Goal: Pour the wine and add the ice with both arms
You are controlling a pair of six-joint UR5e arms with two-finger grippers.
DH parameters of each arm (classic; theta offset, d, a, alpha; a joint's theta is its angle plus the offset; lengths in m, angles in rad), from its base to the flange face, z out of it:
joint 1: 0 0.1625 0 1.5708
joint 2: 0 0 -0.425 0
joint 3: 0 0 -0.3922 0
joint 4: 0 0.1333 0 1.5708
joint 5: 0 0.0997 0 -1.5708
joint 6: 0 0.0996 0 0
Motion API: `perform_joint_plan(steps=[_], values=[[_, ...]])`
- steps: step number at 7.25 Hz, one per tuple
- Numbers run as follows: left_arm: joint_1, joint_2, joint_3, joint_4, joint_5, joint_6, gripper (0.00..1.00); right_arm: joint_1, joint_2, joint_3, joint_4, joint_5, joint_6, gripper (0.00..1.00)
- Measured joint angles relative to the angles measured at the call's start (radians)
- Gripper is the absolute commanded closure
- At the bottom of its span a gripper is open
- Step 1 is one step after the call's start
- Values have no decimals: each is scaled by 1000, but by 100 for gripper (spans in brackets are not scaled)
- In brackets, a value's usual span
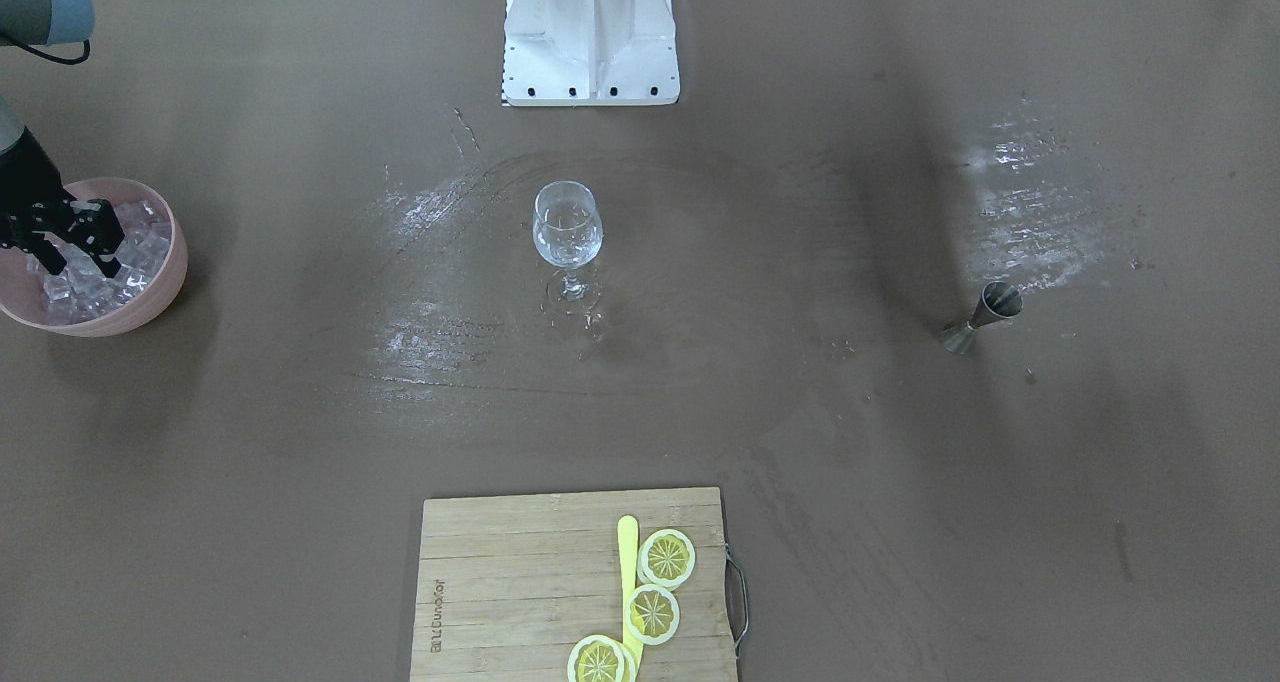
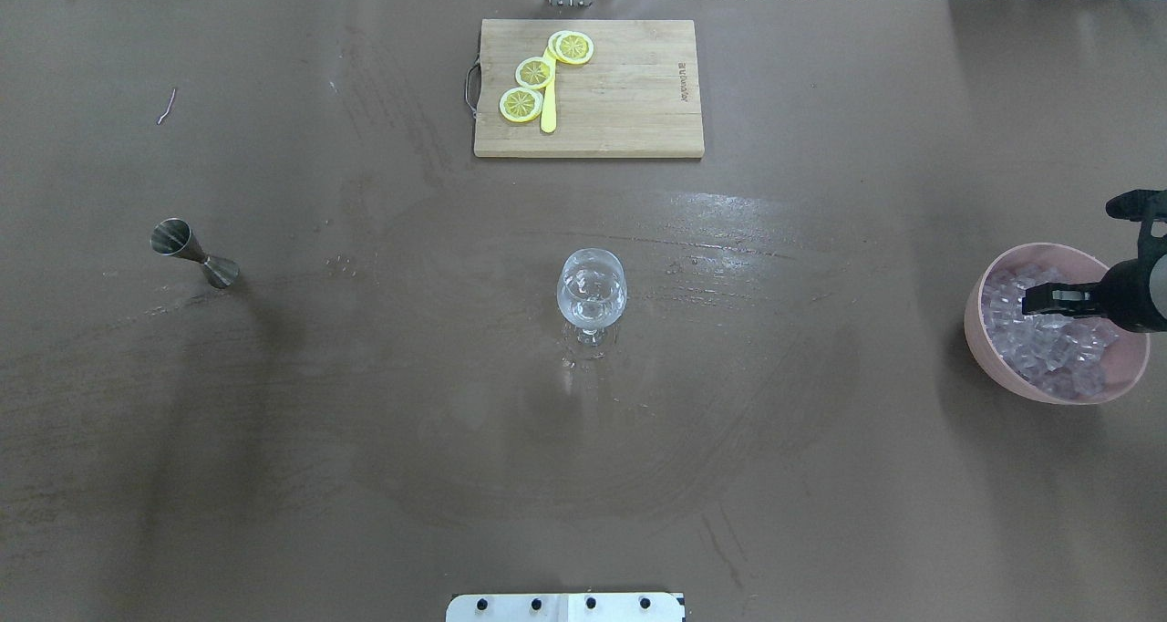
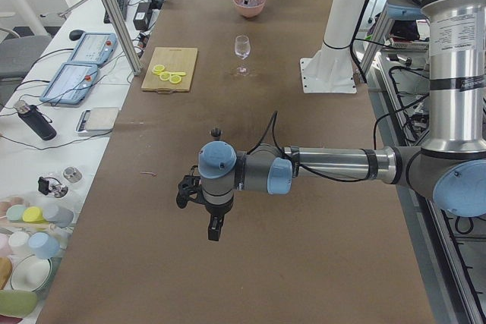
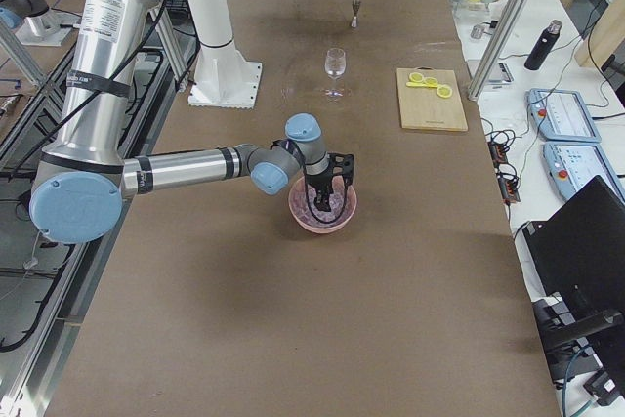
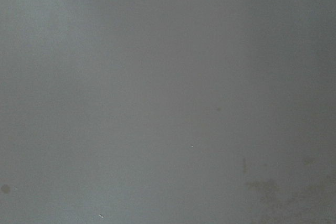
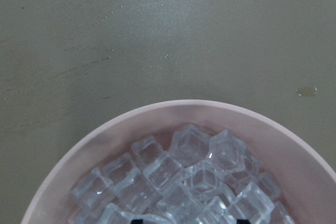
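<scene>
Many glassy ice cubes (image 6: pixel 184 177) fill the round pink bowl (image 6: pixel 184 109) beneath the spread-open right claw (image 1: pixel 80 250); left claw (image 3: pixel 215 231): cannot tell.

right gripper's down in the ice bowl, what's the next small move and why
Probably ease the right gripper a little lower and close it on one ice cube. Its jaws stand apart among the cubes in the pink bowl, with nothing gripped as far as I can see. The wine glass at mid-table holds no cubes that I can make out.
</scene>
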Motion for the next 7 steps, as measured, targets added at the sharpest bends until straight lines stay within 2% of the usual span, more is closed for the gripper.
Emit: perform_joint_plan(steps=[2,3,6,7], values=[[0,0,0,0,0,1,2,-3,-20,18,0,0,-1,65],[1,0,0,0,0,1,2,-4,-30,29,0,0,-1,66],[1,0,1,0,0,1,2,-11,-37,40,-1,0,-2,88],[1,0,2,0,0,1,2,-11,-37,44,-1,0,-3,92]])
